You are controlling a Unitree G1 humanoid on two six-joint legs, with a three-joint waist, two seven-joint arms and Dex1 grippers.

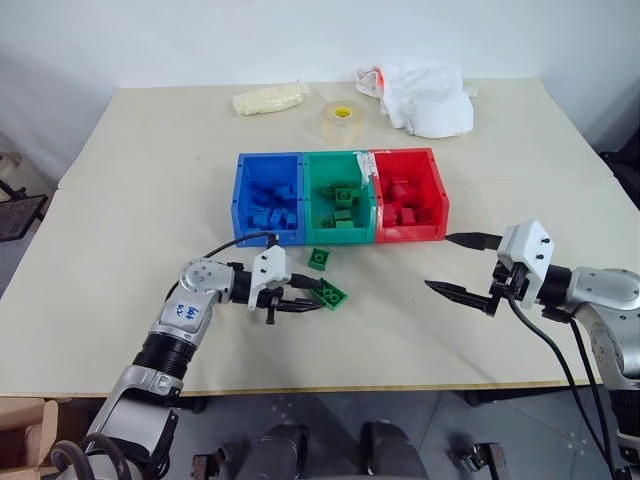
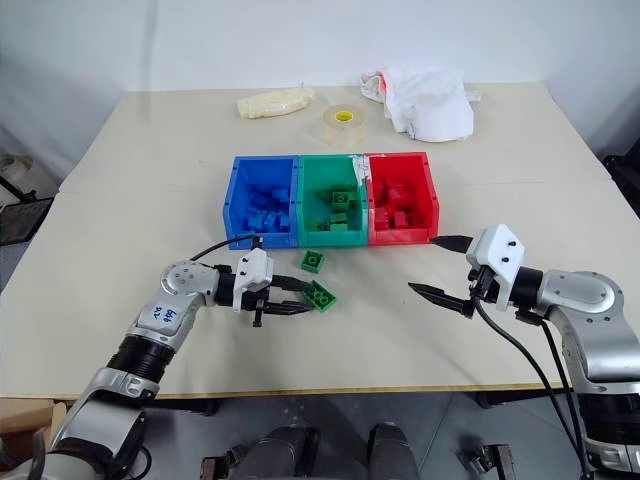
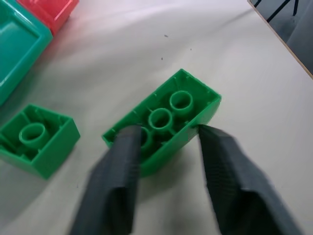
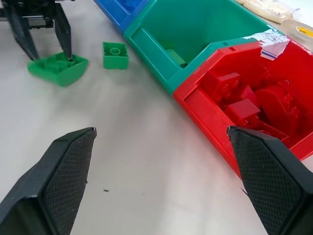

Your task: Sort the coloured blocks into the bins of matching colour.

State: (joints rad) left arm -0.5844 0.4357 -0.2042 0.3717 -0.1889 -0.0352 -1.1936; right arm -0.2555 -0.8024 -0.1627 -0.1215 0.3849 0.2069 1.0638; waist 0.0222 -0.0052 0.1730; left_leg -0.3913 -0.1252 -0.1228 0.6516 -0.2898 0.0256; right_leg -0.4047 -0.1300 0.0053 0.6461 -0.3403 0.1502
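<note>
Black fingers of the left gripper [image 3: 166, 147] pinch the long green studded plastic brick [image 3: 164, 120], which lies upside down and tilted on the beige table [image 1: 150, 160]. Beside it sits a small square green brick [image 1: 319, 258], near the green plastic bin [image 1: 338, 197], between the blue bin [image 1: 267, 198] and red bin [image 1: 407, 193]. Right gripper [image 1: 466, 265] hovers spread wide, holding nothing.

Far across the table [image 1: 150, 180] — tape roll [image 1: 340, 119], white bag [image 1: 425, 97], pale packet [image 1: 271, 99].
</note>
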